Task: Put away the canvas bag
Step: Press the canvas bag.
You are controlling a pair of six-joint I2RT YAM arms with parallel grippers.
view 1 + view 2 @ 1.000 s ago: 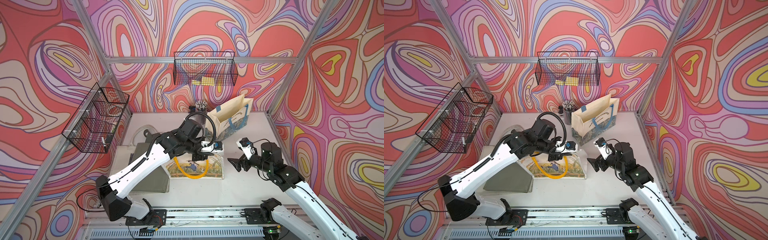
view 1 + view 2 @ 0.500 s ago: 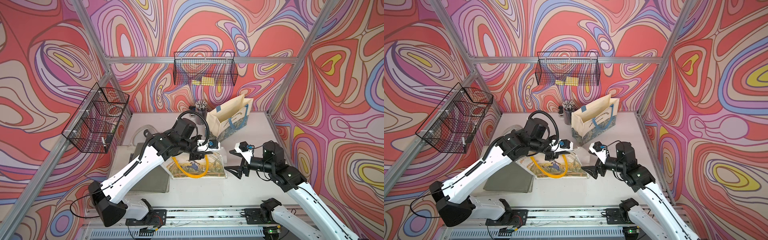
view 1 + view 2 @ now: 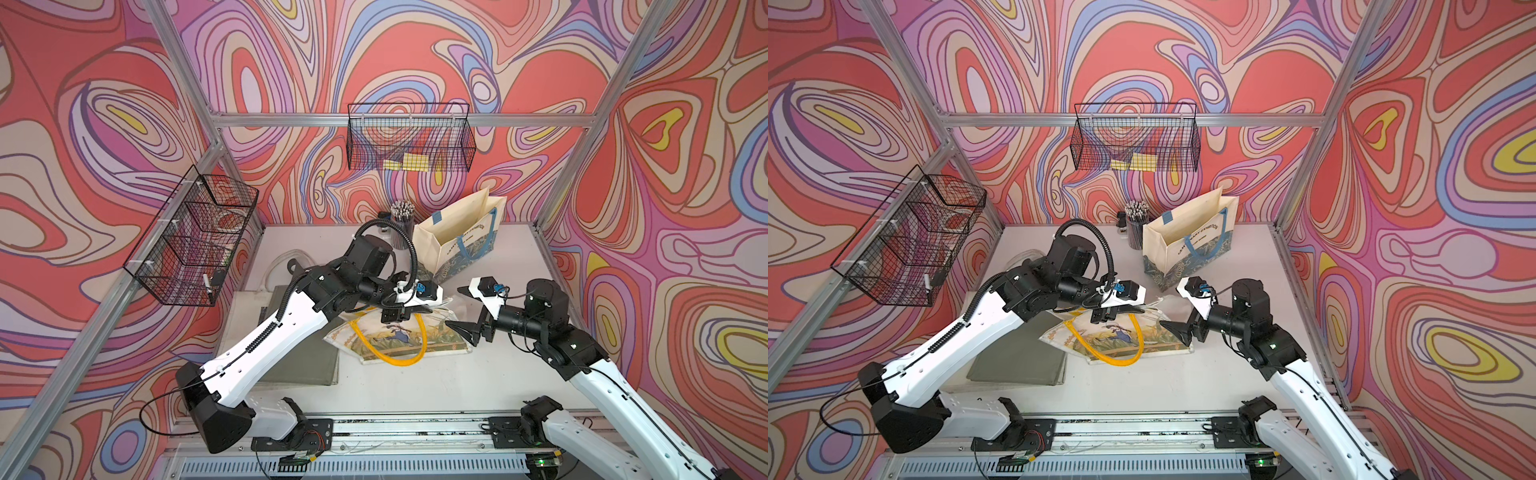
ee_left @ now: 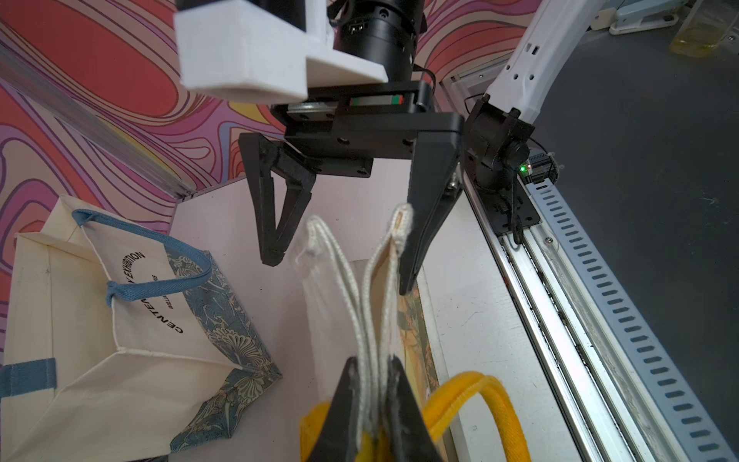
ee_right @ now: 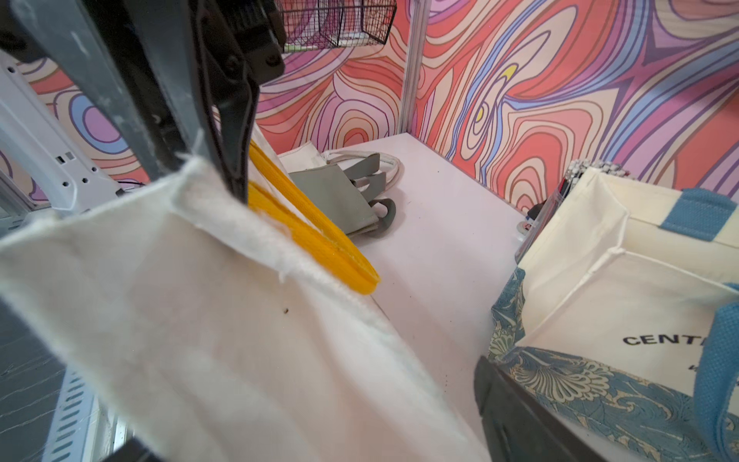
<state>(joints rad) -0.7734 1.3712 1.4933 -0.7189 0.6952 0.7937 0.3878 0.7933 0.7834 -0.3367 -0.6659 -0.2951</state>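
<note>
The canvas bag (image 3: 399,338) (image 3: 1125,336), cream with a painted picture and yellow handles (image 4: 492,396), lies on the middle of the table. My left gripper (image 3: 434,309) (image 4: 372,372) is shut on its white top hem (image 4: 376,288) and holds that edge up off the table. Facing it from the right, my right gripper (image 3: 455,305) (image 4: 338,274) is open, its fingers either side of the raised hem. One finger (image 4: 424,224) touches the hem's corner. In the right wrist view the bag's cloth (image 5: 200,320) fills the space between the fingers.
A cream tote with blue handles (image 3: 457,245) (image 5: 640,300) stands open just behind the grippers, with a pencil cup (image 3: 401,224) beside it. A flat grey-green bag (image 3: 299,353) lies on the left. Wire baskets hang on the back wall (image 3: 409,143) and the left wall (image 3: 195,237).
My right gripper has turned at the wrist and moved left, up to the raised hem. The left gripper has kept its hold and shifted only slightly.
</note>
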